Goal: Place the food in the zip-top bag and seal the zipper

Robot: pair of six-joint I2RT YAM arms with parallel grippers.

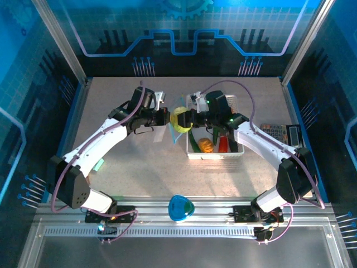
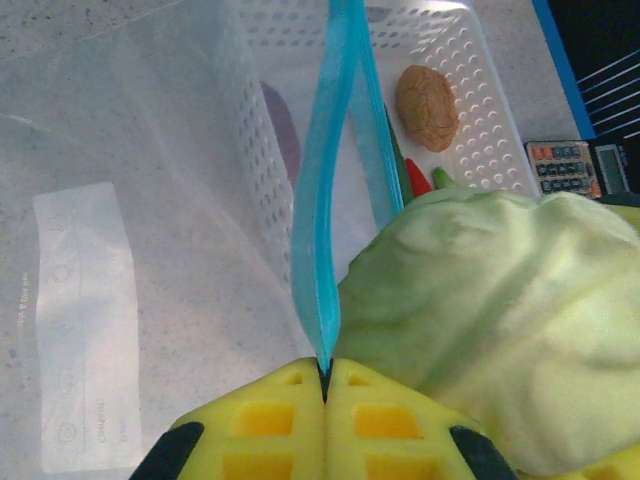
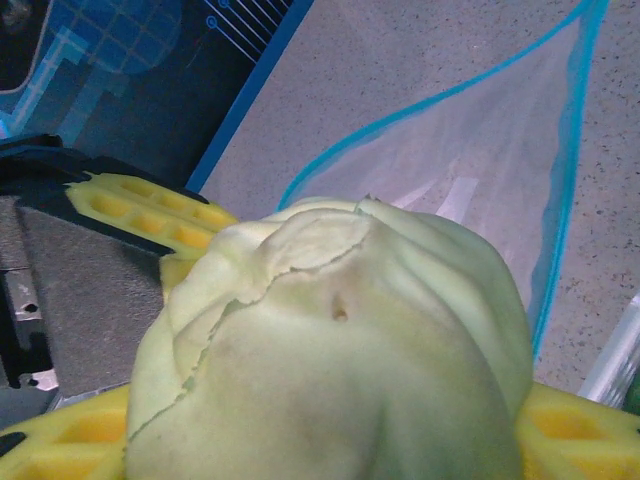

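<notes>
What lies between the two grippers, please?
The cabbage, held by the right gripper, and the bag's blue zipper, pinched by the left gripper, in the top view.

The zip-top bag (image 3: 470, 160) gapes open between the two runs of its zipper (image 2: 322, 250), leaving a passage into it. The cabbage (image 3: 340, 370), gripped in the right hand (image 1: 182, 118), crowds the near end of that gap. The left hand (image 2: 325, 395), pinched on the zipper, blocks one corner. The basket (image 2: 480, 140) wall stands just beside the bag. Between the two arms the surface (image 1: 167, 173) is partly taken up by the basket.
</notes>
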